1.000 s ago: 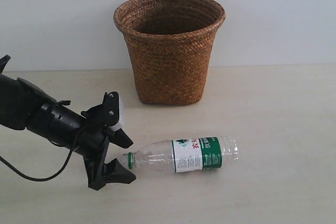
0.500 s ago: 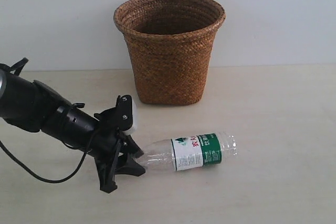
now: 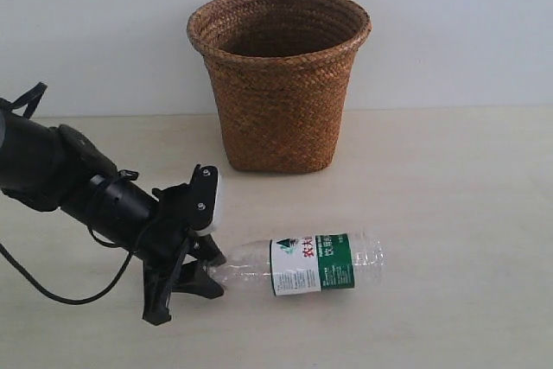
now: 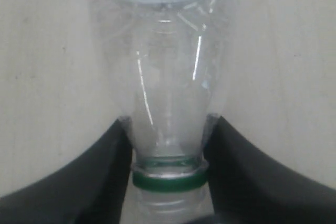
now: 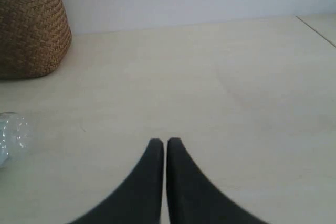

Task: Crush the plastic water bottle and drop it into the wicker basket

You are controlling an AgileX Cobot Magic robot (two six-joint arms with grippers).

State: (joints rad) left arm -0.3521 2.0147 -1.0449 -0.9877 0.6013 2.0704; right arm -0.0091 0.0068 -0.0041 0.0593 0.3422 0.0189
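The plastic water bottle (image 3: 311, 264) lies on its side on the pale table, neck pointing left, with its white-and-green label facing up. My left gripper (image 3: 207, 267) is shut on the neck. In the left wrist view both black fingers (image 4: 105, 171) press the clear neck of the bottle (image 4: 168, 77) just above its green ring. The wicker basket (image 3: 278, 84) stands upright behind the bottle, against the wall. My right gripper (image 5: 165, 141) is shut with nothing in it, well above bare table; the bottle's base (image 5: 10, 135) and the basket (image 5: 31, 30) show at that view's edge.
A black cable (image 3: 69, 295) trails from the left arm across the table. A white wall (image 3: 449, 23) runs close behind the basket. A table edge or seam (image 5: 317, 30) shows in the right wrist view.
My left gripper slid right onto the bottle's neck and closed on it. The bottle lifted slightly at its far end, then settled flat, shifted a little left and rolled.
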